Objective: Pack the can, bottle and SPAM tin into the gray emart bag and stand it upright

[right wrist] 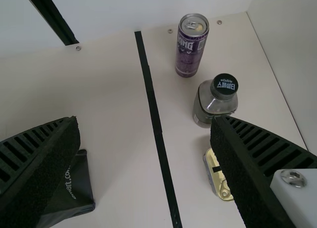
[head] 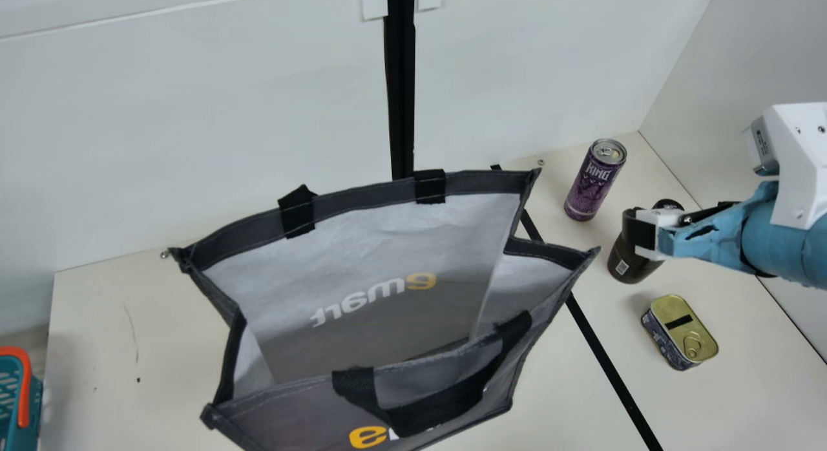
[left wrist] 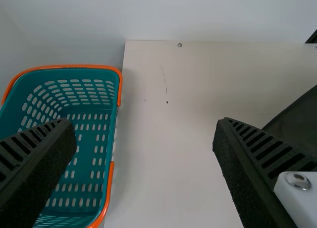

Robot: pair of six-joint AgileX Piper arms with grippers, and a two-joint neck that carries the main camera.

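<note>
None of the packing looks done to me: the can (head: 595,179) and the bottle (head: 623,263) stand upright on the table (head: 155,347), with the SPAM tin (head: 681,331) lying near the bottle, all outside the gray emart bag (head: 387,244). The bag appears to stand already, mouth open, so I judge that all three items are left to load, then its stance to check. My left gripper (left wrist: 144,134) and right gripper (right wrist: 145,131) both have their fingers spread wide, gripping nothing. In the main view my right gripper hides part of the bottle; in the right wrist view one finger covers part of the tin. The bag's front panel hides some of its floor, and its lower front is cut off.
</note>
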